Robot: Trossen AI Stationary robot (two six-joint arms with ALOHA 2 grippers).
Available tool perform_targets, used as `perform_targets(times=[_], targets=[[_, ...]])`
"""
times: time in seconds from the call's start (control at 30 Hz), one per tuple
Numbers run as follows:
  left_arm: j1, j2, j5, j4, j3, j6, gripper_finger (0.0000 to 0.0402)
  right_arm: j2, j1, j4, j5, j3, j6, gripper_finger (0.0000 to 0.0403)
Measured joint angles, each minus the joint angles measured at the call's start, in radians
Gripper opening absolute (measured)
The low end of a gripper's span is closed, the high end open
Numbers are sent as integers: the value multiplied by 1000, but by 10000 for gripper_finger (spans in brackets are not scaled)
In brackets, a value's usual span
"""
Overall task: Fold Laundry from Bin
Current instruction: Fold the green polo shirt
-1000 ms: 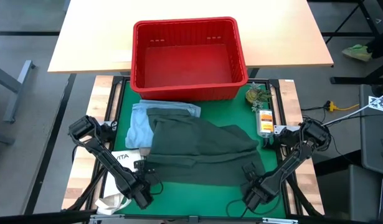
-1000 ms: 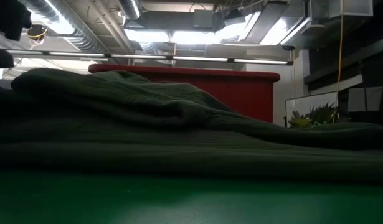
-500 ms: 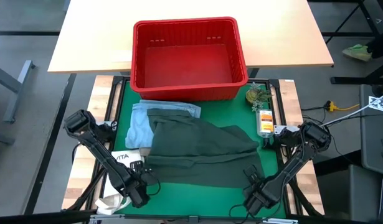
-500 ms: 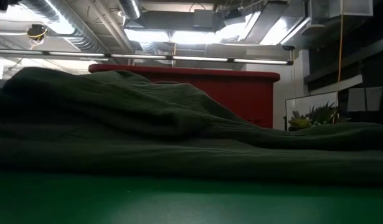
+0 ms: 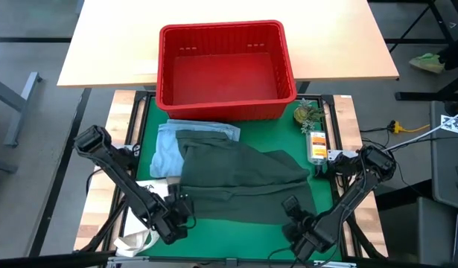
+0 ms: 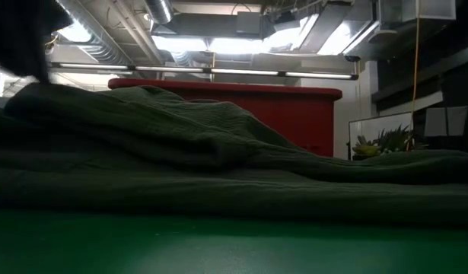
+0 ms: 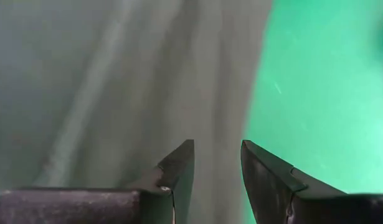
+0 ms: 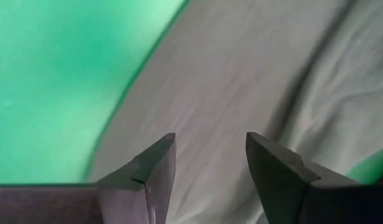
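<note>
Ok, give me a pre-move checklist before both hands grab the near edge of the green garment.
1. Left hand open and empty: ok, the fingers stand apart over the cloth edge in its wrist view.
2. Right hand open and empty: ok, with a gap between the fingers and nothing in it.
3. Dark green garment spread on the green mat: ok, though wrinkled, with a raised fold in the low view.
4. Both hands at the garment's near corners: ok.
5. Light blue cloth clear of the grasp: ok, it lies toward the red bin, partly under the garment.
6. Bin emptied: ok, nothing shows inside.
</note>
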Motion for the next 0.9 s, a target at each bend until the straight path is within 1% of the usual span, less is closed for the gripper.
perform_targets(times=[0.1,0.17,0.27,0.33,0.4,0.53,0.7,0.9], targets=[[20,0,-96,3,0,106,126,0,0,22,62,0,0,195],[38,4,-134,8,0,165,126,0,0,55,128,0,-1,195],[66,8,-143,34,0,245,126,0,0,139,278,0,-35,195],[86,8,-142,58,0,281,126,4,-12,222,378,-2,-117,195],[100,8,-143,75,0,290,126,13,-36,312,434,-3,-213,195],[121,7,-137,88,0,291,126,45,-128,518,420,-3,-378,195],[126,7,-135,88,0,292,126,89,-253,744,329,-3,-598,195],[112,6,-129,89,0,290,126,153,-369,931,225,-3,-756,195]])
